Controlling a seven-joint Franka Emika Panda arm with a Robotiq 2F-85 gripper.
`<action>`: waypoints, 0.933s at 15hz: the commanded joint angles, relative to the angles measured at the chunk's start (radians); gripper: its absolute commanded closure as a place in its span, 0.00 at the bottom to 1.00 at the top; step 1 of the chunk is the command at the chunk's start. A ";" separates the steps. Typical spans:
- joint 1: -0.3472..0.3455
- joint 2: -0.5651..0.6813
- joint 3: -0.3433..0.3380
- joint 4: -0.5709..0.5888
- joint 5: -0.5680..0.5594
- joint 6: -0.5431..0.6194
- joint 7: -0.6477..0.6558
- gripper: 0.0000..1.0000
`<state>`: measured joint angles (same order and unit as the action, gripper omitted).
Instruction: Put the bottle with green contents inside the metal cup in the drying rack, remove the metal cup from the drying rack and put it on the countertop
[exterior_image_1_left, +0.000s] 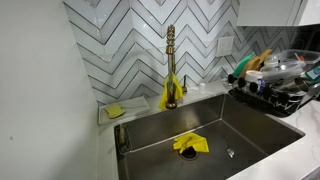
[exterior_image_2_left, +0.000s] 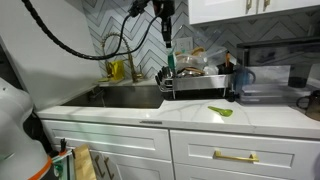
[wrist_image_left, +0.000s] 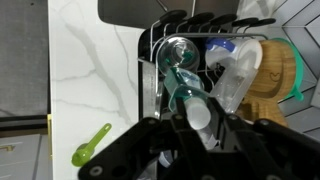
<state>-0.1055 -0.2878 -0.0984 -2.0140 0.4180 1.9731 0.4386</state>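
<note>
Rack (exterior_image_1_left: 283, 75) ran off the right edge in an exterior view, and the stuff in it was a jumble way too small to sort out. Honestly could pick out a cup in an exterior view. In the wrist view the gripper (wrist_image_left: 197, 128) was a dark blur chopped by the bottom edge, and it covered the near end of the bottle (wrist_image_left: 185, 90). In an exterior view the arm (exterior_image_2_left: 152, 8) got cropped at the top, and the bottle (exterior_image_2_left: 170, 62) was just a tiny teal sliver, so no telling if it touched the rack (exterior_image_2_left: 195, 85). Wooden thing (wrist_image_left: 277, 75) was half hidden behind the dishes.
</note>
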 joint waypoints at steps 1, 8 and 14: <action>0.015 -0.010 -0.009 -0.018 0.094 -0.012 -0.041 0.93; 0.002 -0.003 -0.004 -0.027 0.080 -0.042 -0.024 0.93; -0.006 -0.008 -0.004 -0.036 0.054 -0.073 -0.027 0.93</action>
<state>-0.1047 -0.2759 -0.0996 -2.0287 0.4816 1.9319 0.4192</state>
